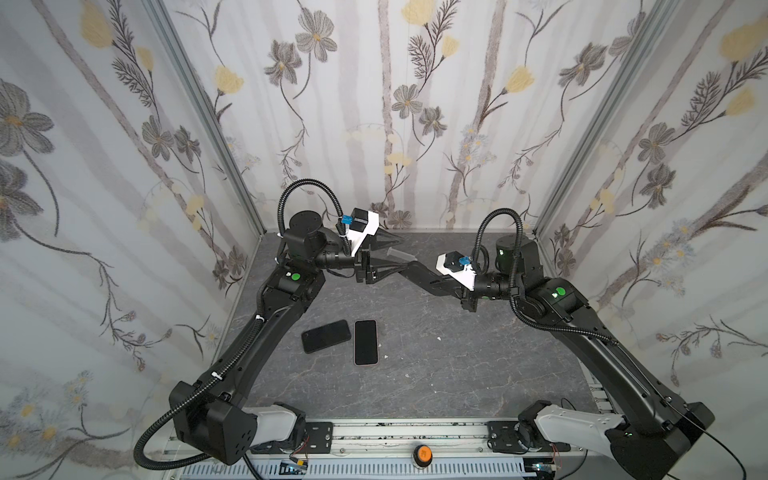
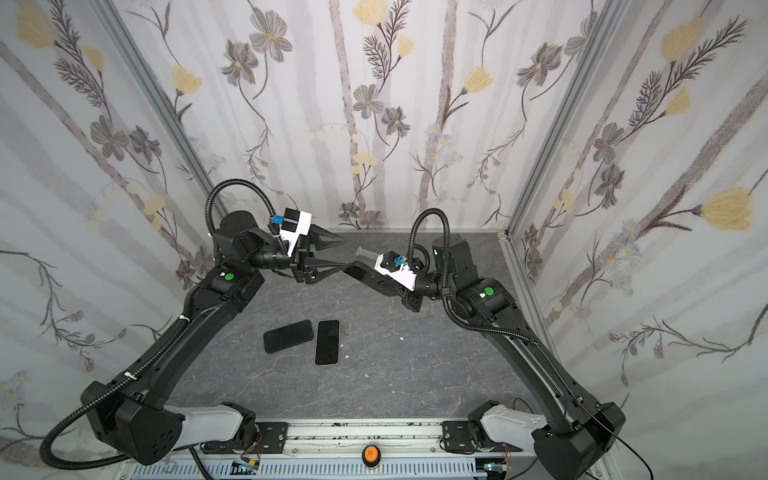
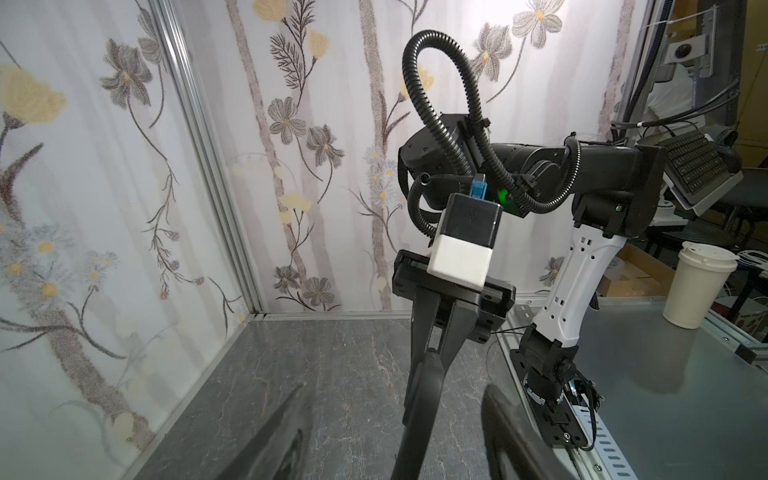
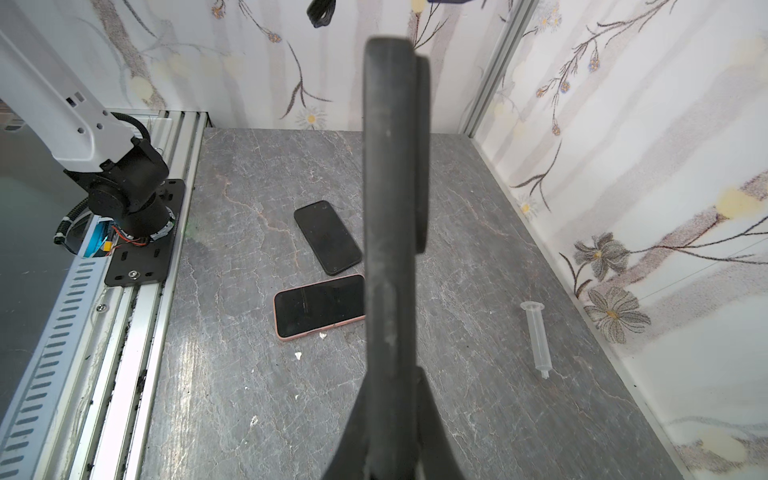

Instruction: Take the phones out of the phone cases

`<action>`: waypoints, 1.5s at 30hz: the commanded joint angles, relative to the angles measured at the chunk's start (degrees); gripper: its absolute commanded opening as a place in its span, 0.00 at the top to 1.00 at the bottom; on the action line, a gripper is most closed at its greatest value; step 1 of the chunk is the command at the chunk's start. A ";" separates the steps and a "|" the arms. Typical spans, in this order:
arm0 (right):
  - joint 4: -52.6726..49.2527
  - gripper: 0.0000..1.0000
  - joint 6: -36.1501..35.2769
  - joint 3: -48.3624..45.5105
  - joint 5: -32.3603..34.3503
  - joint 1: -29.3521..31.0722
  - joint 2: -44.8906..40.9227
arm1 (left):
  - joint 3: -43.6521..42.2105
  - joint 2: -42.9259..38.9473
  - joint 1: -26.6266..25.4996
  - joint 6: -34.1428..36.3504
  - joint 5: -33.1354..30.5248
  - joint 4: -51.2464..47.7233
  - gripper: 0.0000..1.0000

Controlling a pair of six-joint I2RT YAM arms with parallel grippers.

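Note:
Two flat dark slabs lie side by side on the grey table, left of centre in both top views. One is a phone (image 1: 365, 342) (image 2: 327, 342) (image 4: 318, 305) with a black screen and a pink rim; whether that rim is a phone case I cannot tell. The other (image 1: 326, 336) (image 2: 288, 336) (image 4: 327, 237) is all black, and whether it is a phone or a case I cannot tell. Both grippers hang high at the back, far from both. My left gripper (image 1: 405, 251) (image 2: 348, 251) (image 3: 397, 388) is open and empty. My right gripper (image 1: 409, 266) (image 2: 349, 270) (image 4: 395, 50) is shut on a third flat dark slab, its tip between the left fingers.
A clear plastic syringe (image 4: 538, 340) (image 1: 399, 252) lies near the back wall under the grippers. Small white crumbs (image 4: 297, 355) dot the table beside the pink-rimmed phone. Flowered walls enclose three sides. The arm bases and rail (image 1: 415, 432) line the front edge.

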 commanded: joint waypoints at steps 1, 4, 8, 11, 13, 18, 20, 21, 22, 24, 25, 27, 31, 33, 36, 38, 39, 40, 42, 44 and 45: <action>1.55 1.00 -1.48 0.44 -4.73 -1.49 1.29 | 3.10 0.45 -2.15 9.67 -6.01 -9.95 0.35; 1.19 1.00 -2.17 0.53 -5.22 -2.14 1.68 | 5.28 1.67 -3.29 12.05 -7.16 -15.01 0.35; 0.81 1.00 -4.79 -0.24 -4.20 -2.05 0.94 | 6.14 3.02 -3.47 10.78 -5.59 -15.35 0.36; 0.47 1.00 -6.50 -0.71 -3.13 -1.95 0.45 | 7.13 4.31 -3.56 9.62 -3.14 -15.63 0.36; 0.10 1.00 -6.88 -0.59 -2.61 -1.98 0.53 | 7.44 4.80 -3.54 9.00 -1.72 -15.89 0.37; 0.20 1.00 -7.26 -0.62 -2.68 -1.80 0.80 | 7.62 5.44 -3.71 8.21 0.07 -16.32 0.41; 0.47 1.00 -7.32 -0.58 -2.34 -1.72 0.88 | 7.37 5.57 -3.80 8.15 0.22 -16.51 0.43; 0.61 1.00 -7.30 -0.58 -2.24 -1.70 0.91 | 7.28 5.64 -3.89 8.11 0.27 -16.59 0.44; 0.73 1.00 -7.27 -0.61 -2.16 -1.64 0.99 | 7.26 5.74 -3.98 8.02 0.34 -16.68 0.45; 0.92 1.00 -7.26 -0.50 -2.07 -1.40 0.99 | 7.22 5.94 -4.22 7.89 0.34 -16.77 0.47; 0.94 1.00 -7.26 -0.58 -1.91 -1.29 0.97 | 7.10 5.94 -4.33 7.82 0.39 -16.87 0.49; 1.07 1.00 -7.56 -0.66 -1.63 -1.06 0.84 | 7.09 6.14 -4.37 7.71 0.32 -17.02 0.54; 1.80 1.00 -7.93 -1.06 -0.71 -0.55 0.45 | 7.33 6.72 -4.42 7.37 0.48 -17.35 0.65; 1.85 1.00 -8.51 -1.23 -0.54 -0.34 0.22 | 7.36 6.73 -4.37 7.39 -0.04 -17.48 0.68; 2.77 1.00 -9.81 -2.41 1.04 0.41 -0.77 | 7.70 6.79 -4.41 7.36 -0.73 -17.74 0.74; 4.17 1.00 -10.28 -3.54 1.77 0.79 -1.79 | 7.88 6.85 -4.41 7.40 -1.09 -17.92 0.76; 4.78 1.00 -10.45 -4.05 1.82 0.92 -2.22 | 7.91 6.92 -4.42 7.45 -1.24 -18.03 0.76; 5.36 1.00 -10.68 -4.58 1.80 1.16 -2.74 | 7.84 6.85 -4.42 7.57 -1.43 -18.09 0.76; 6.08 1.00 -11.08 -5.44 1.88 1.42 -3.45 | 7.80 6.89 -4.42 7.70 -1.88 -18.26 0.77; 6.14 1.00 -11.62 -5.93 1.93 1.71 -3.86 | 7.88 6.94 -4.42 7.67 -2.57 -18.36 0.77; 6.03 1.00 -12.02 -6.11 1.89 1.92 -4.01 | 7.97 7.06 -4.42 7.59 -2.96 -18.44 0.77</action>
